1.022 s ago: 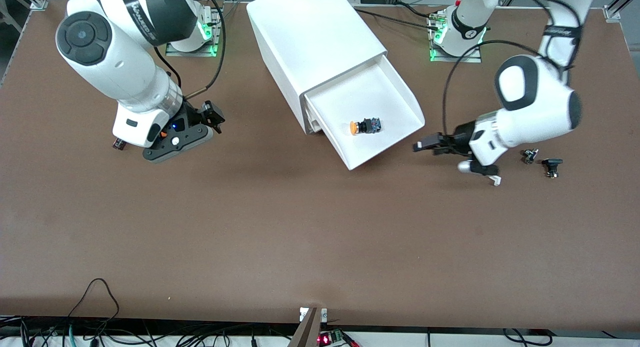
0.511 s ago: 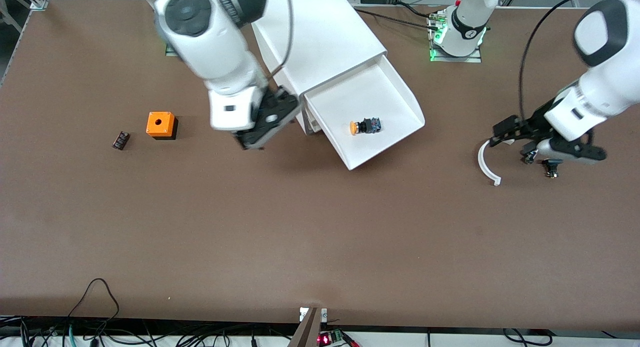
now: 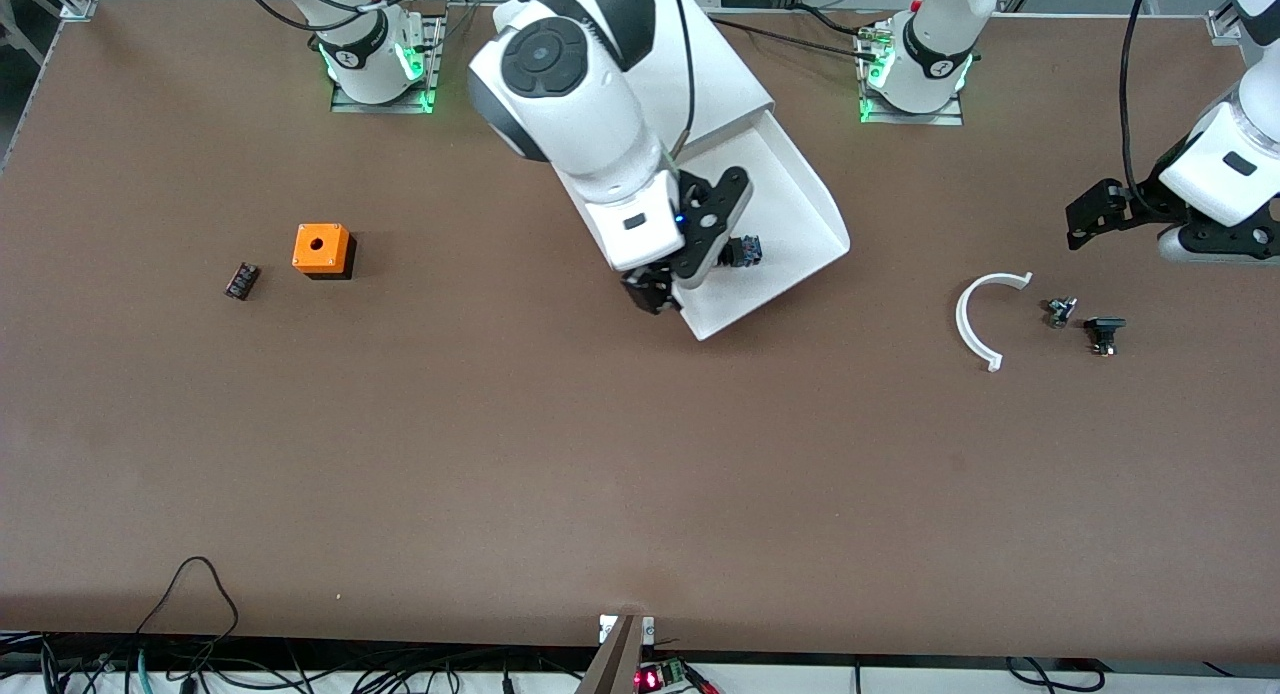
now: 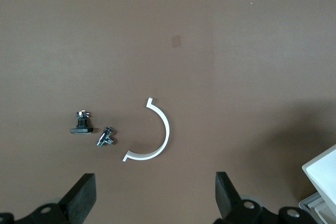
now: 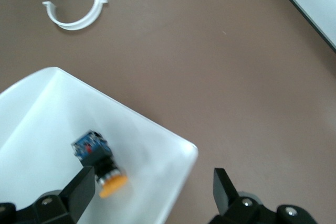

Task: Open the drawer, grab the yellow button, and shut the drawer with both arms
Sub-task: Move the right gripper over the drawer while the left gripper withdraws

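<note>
Fingers spread wide, the right gripper (image 3: 668, 286) is hanging over the open drawer (image 3: 800, 199) to take the button (image 5: 97, 160), while the left gripper (image 3: 1090, 214), equally wide and empty, is waiting over the left arm's table end

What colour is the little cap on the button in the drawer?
Orange, on the button lying in the white drawer; the right wrist view shows it best.

No readable text, brand, label or number anywhere. Only hint: a small dark mark on the left arm's base collar (image 3: 940, 67), too small to read. White cabinet (image 3: 640, 84) next to that base is blank, no lettering on its walls.
</note>
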Motion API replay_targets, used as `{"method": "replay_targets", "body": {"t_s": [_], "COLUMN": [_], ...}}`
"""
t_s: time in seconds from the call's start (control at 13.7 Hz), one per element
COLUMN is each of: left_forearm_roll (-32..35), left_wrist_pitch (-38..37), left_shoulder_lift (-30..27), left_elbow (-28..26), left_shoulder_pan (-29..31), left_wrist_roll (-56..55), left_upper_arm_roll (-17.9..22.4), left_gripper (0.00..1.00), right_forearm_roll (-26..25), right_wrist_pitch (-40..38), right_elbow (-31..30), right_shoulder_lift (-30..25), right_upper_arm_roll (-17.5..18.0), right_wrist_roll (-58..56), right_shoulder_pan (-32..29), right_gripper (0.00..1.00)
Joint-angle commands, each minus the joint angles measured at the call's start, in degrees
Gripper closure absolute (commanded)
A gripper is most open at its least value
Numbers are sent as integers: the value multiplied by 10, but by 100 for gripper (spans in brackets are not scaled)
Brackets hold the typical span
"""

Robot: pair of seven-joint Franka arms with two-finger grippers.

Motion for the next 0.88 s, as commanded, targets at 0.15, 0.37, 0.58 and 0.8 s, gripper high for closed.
{"method": "replay_targets", "body": {"t_s": [0.15, 0.37, 0.58, 0.8], "left_forearm_roll": [16, 15, 14, 13], "left_wrist_pitch": [-13, -12, -10, -10], "left_shoulder_lift": [7, 7, 7, 7], "left_elbow": [12, 13, 13, 13], "left_shoulder_pan": [-1, -1, -1, -1], "left_wrist_roll": [-12, -12, -12, -12], "left_upper_arm_roll": [1, 1, 2, 2], "left_gripper": [0, 0, 0, 0], "right_forearm_roll": [-16, -17, -14, -17], "right_wrist_pitch": [-13, -60, -72, -44], "right_elbow": [19, 18, 17, 18], "right_shoulder_lift": [36, 39, 41, 56], "right_upper_arm_roll": [-11, -25, -31, -33], "right_wrist_roll": [-34, -95, -120, -124], "right_shoulder_pan": [64, 74, 75, 82], "right_gripper": [0, 0, 0, 0]}}
